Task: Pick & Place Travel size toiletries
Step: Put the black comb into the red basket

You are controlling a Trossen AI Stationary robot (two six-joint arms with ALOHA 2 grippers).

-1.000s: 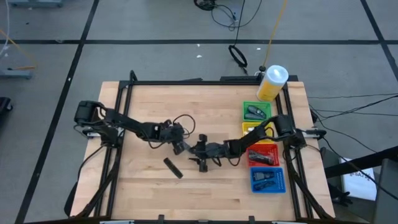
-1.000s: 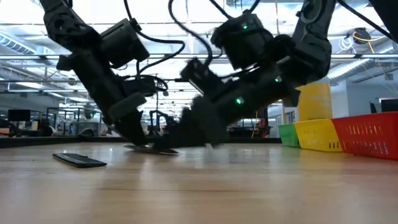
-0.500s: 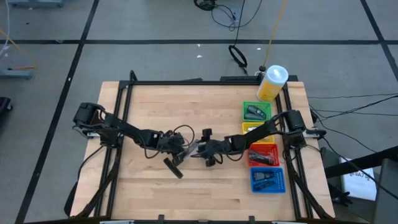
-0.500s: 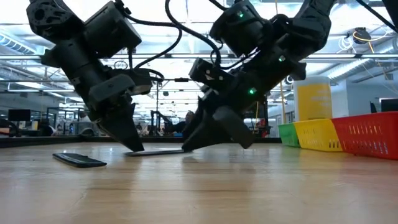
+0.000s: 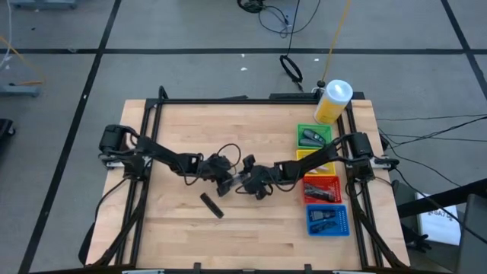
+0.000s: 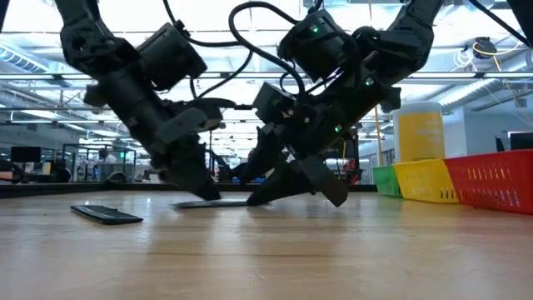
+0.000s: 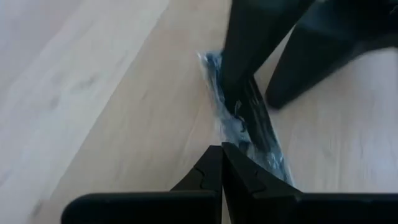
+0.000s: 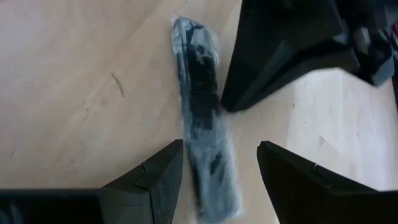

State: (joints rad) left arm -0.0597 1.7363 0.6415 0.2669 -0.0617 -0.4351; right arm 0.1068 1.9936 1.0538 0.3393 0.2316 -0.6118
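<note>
Two dark wrapped toiletries [image 5: 212, 205] on the table, four trays [image 5: 314, 136], one bottle [image 5: 332, 101].

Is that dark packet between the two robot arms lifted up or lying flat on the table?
Lying flat. The clear-wrapped dark packet rests on the wooden table; the right gripper straddles it, jaws open, not gripping.

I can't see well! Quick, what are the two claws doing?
Left gripper: closed, holding nothing, tips at the wrapped dark toiletry.
Right gripper: open, straddling that toiletry.

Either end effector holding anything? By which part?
Nothing visibly held. Right end effector is open astride the wrapped dark toiletry; left end effector is shut beside it.
</note>
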